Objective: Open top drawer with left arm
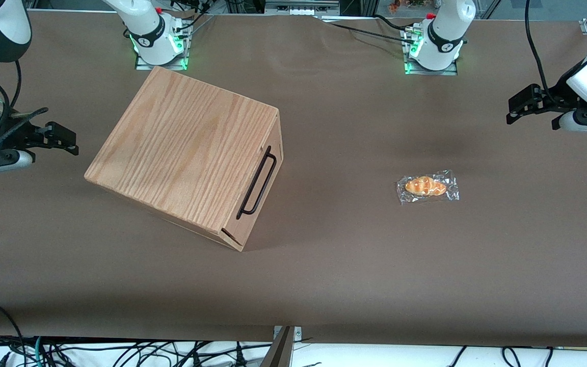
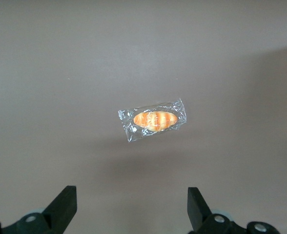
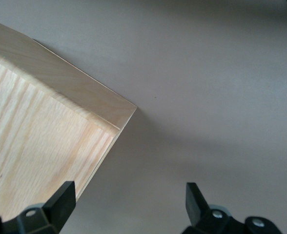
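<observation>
**Drawer shut, nothing started yet**

Your glossy white left arm's small black two-finger gripper (image 1: 515, 109) hangs above the brown table (image 1: 324, 265) at the working arm's end, fingers spread wide and holding nothing. The light-wood top drawer (image 1: 262, 178) with its long thin black bar handle (image 1: 257, 182) sits closed in the oak-grain box (image 1: 181, 148), well apart from you. Below your wrist lies a wrapped orange bread roll (image 2: 154, 120). Reach, grasp and pull all remain, by my reading.
</observation>
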Controlling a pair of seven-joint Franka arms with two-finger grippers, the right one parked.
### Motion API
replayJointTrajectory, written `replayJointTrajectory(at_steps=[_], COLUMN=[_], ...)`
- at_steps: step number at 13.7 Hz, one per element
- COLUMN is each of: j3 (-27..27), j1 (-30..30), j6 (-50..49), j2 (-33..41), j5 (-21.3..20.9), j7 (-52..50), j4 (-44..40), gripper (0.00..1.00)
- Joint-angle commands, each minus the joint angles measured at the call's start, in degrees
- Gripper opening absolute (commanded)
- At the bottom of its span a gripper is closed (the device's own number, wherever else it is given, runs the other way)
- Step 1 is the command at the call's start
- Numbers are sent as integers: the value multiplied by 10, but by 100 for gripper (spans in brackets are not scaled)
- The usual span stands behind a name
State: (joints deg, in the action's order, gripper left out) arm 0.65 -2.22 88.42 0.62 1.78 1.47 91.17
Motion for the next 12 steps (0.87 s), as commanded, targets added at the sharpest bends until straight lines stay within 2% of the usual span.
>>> replayJointTrajectory(at_steps=[1, 12], j3=[1, 2], j1=[0, -2], j6=[-11, -21], j2=[-4, -14], j5=[-22, -22], j7=[0, -1], j4=[-13, -12], gripper=[100, 100])
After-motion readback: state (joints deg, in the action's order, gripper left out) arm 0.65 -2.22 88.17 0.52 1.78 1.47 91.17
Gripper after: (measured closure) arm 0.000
